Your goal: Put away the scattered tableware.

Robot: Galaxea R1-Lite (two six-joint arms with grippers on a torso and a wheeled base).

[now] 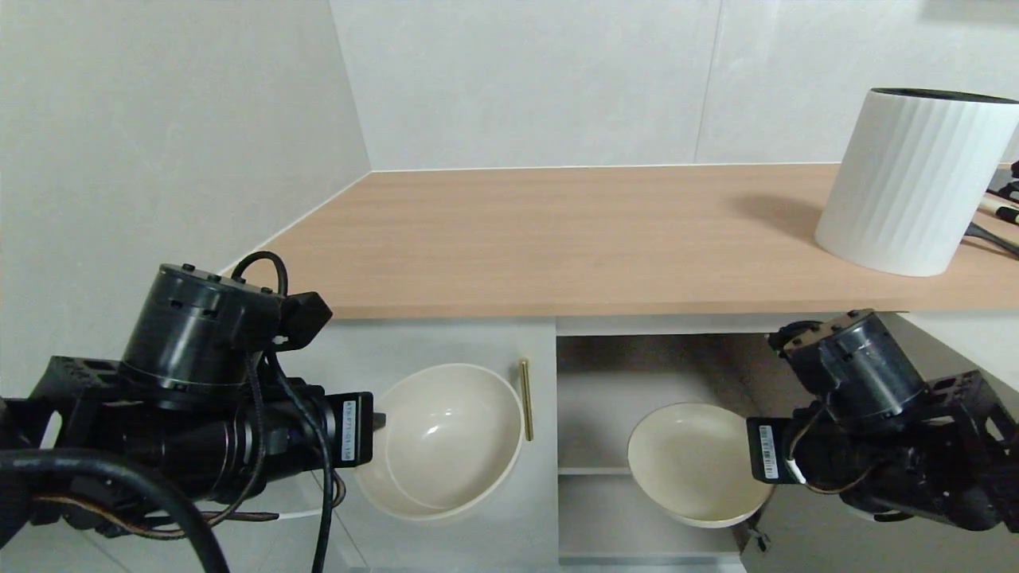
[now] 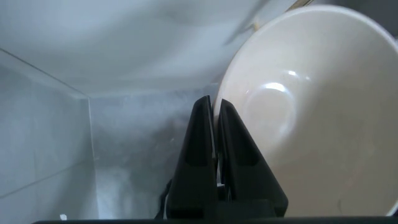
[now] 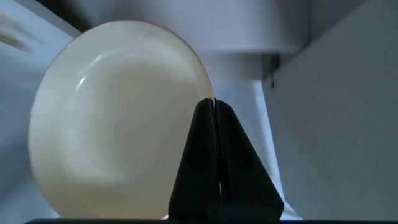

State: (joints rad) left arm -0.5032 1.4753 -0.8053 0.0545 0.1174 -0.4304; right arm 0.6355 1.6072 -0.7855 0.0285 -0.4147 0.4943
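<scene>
Two cream bowls hang below the counter edge, each held by its rim. My left gripper is shut on the rim of the larger cream bowl, in front of the closed cabinet door; the left wrist view has its fingers pinching that bowl. My right gripper is shut on the rim of the smaller cream bowl, which hangs in front of the open cabinet compartment. In the right wrist view the fingertips clamp the edge of this bowl.
A wooden countertop runs across above the cabinets. A white ribbed cylinder stands on it at the right, with utensil handles behind it. The closed door carries a brass handle. The open cabinet has a shelf.
</scene>
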